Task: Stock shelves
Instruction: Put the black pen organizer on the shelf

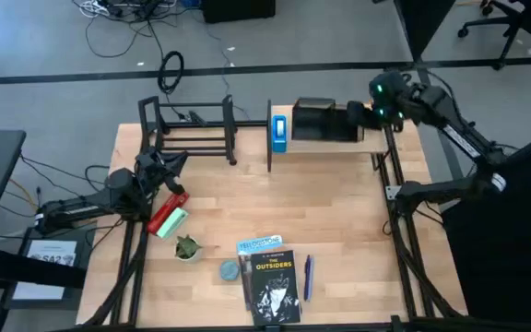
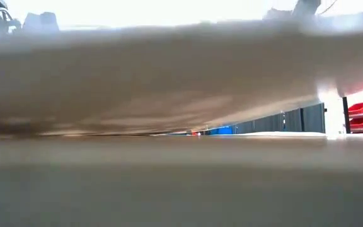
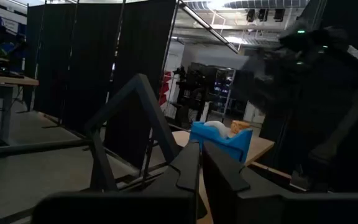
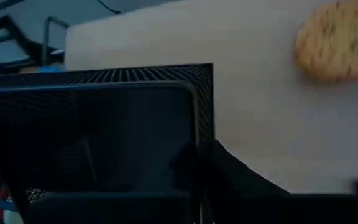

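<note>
At the table's far left stands the black metal-tube rack [image 1: 187, 129]. At the far right is the wood-board shelf [image 1: 376, 140], with a blue tape dispenser at its left end and a black mesh organizer [image 1: 324, 120] on its top board. My right gripper [image 1: 356, 114] is at the organizer's right side, shut on it. My left gripper [image 1: 169, 171] hovers shut and empty over the table's left part, just beyond a red and green packet [image 1: 167, 219]. A blurred pale surface fills the low view. My right gripper is on the mesh organizer's wall [image 4: 201, 134] at the end facing it, pointing down, its arm coming from the table's right. One finger [image 4: 241, 171] shows outside the wall; the other seems to be inside, behind the mesh. The organizer stands upright on the shelf's top board [image 4: 260, 112].
Near the front edge lie a black book [image 1: 273, 281] on a blue one [image 1: 258, 244], a pen [image 1: 308, 277], a round tin [image 1: 230, 270] and a small potted plant [image 1: 186, 247]. Bare tabletop lies between these and the shelves. A round speckled tan disc [image 4: 337, 40] sits on the shelf board.
</note>
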Controlling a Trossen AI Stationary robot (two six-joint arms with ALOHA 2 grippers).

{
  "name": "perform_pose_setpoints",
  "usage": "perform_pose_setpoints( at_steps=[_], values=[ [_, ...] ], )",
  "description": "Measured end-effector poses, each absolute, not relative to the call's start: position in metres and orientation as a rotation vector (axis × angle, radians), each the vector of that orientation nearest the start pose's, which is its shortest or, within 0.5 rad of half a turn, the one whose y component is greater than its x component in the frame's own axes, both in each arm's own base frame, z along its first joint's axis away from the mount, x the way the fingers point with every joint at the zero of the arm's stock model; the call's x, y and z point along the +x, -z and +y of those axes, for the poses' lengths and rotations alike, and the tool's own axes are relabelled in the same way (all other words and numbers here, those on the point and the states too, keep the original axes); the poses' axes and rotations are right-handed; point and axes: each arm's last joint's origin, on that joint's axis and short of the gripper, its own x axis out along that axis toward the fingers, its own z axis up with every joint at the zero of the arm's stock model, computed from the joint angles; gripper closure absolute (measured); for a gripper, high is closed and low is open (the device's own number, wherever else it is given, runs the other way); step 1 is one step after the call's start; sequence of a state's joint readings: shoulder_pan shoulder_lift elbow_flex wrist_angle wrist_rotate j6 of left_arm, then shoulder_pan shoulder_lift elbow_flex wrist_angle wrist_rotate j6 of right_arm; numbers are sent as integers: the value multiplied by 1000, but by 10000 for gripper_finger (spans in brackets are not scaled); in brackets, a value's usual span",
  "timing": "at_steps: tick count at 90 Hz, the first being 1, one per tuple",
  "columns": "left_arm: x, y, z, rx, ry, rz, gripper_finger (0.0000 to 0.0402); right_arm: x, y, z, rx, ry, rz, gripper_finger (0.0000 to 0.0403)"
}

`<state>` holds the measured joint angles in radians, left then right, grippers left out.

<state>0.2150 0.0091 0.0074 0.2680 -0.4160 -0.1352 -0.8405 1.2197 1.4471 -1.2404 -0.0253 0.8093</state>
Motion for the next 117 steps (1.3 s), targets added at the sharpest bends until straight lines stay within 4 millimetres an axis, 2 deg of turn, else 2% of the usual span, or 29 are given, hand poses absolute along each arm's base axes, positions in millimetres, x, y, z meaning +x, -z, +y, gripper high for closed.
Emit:
perform_pose_setpoints(
  at_steps=[15, 30, 48, 117],
  values=[
    [87, -190, 31, -157, -608, -311, 401, 142, -369, -195, 1206, 1172, 662, 403],
    [87, -190, 31, -157, -608, -311, 401, 155, -350, -213, 1248, 1169, 752, 403],
    [87, -190, 31, -157, -608, -311, 401, 162, -340, -219, 1249, 1158, 811, 403],
    [87, -190, 31, -157, -608, -311, 401, 163, -334, -219, 1186, 1210, 843, 401]
  ],
)
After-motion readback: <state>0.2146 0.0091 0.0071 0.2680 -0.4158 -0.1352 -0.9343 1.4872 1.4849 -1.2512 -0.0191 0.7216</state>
